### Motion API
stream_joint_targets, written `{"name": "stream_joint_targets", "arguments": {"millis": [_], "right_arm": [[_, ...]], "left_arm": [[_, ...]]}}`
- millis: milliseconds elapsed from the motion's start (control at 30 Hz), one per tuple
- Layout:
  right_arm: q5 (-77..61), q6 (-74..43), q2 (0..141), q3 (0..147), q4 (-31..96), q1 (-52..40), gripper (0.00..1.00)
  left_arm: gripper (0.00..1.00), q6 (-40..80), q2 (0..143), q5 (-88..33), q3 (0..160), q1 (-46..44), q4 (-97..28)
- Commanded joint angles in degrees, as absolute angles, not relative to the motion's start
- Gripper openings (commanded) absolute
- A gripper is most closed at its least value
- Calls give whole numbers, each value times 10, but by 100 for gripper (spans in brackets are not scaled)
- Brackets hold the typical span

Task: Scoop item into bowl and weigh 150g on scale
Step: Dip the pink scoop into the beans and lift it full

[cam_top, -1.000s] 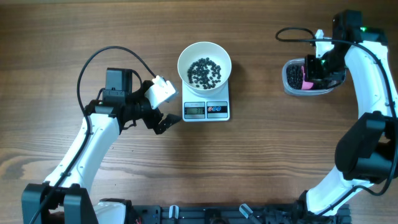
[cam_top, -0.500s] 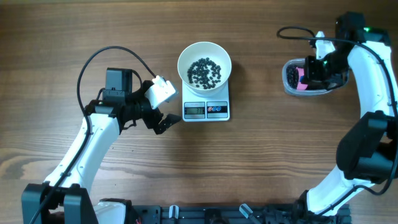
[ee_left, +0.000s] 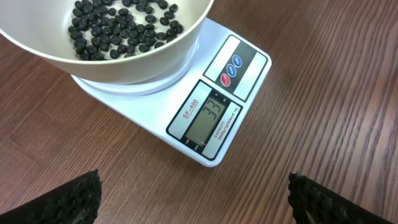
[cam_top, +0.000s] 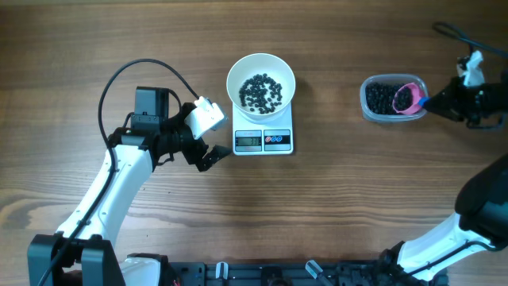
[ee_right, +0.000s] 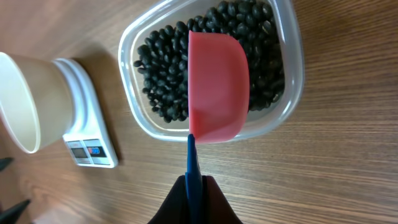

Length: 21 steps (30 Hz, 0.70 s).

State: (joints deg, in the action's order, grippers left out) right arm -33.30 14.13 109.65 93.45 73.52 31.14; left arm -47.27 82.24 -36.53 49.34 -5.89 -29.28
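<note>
Brown wood-grain table (cam_top: 357, 199), evenly lit

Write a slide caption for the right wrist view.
Right pincer holds the pink scoop by its blue handle at the container of beans.

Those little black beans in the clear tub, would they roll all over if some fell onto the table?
Probably yes: the beans look small, rounded and smooth, so on the flat wooden table they would likely scatter and roll. In the tub they lie as a loose heap, so they should pour easily. Each one looks light.
</note>
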Motion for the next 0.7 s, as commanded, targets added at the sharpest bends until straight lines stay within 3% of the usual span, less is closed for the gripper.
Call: {"name": "stream_joint_targets", "arguments": {"millis": [0,367,667], "right_arm": [[-404,202,1107,931,760,331,4],[-537,239,1107,970,834,308,4],[-542,120,1107,1077,785,130,4]], "left_arm": [[100,-471,827,-378,487,-60,-291],[100,-471,827,-378,487,-60,-291],[100,-471,827,-378,487,-60,-291]]}}
